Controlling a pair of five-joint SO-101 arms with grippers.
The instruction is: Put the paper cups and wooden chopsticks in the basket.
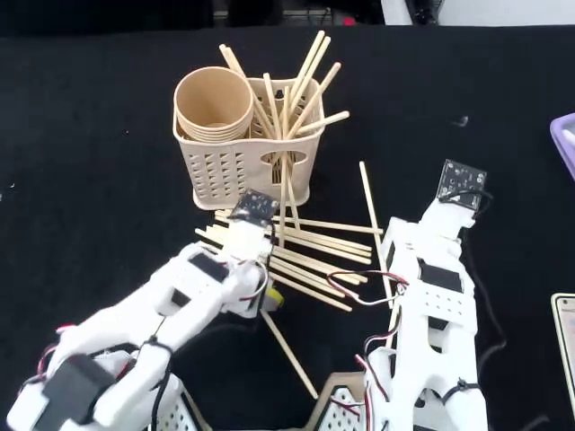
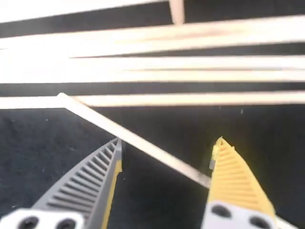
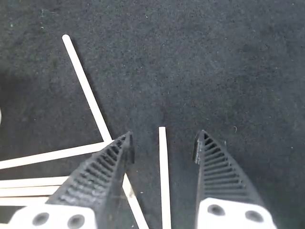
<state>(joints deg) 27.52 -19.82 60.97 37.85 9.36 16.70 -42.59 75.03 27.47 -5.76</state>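
Pale wooden chopsticks (image 1: pixel 316 261) lie scattered beside the perforated basket (image 1: pixel 225 171).

The desk (image 1: pixel 90 180) is covered in black, slightly fuzzy cloth. A purple tray corner (image 1: pixel 566 139) pokes in at the right edge, with a white surface (image 1: pixel 503 11) past the far edge.

Stack of nested tan cups (image 1: pixel 213 101) is seated upright in the left half of the basket (image 1: pixel 235 171), which is beige, perforated and upright. Several chopsticks (image 1: pixel 301 85) are stood fanned in its right half. A loose pile (image 1: pixel 314 256) is laid flat on the surface (image 1: pixel 99 197) just in front. Three strays (image 1: pixel 370 211) are scattered beside it.
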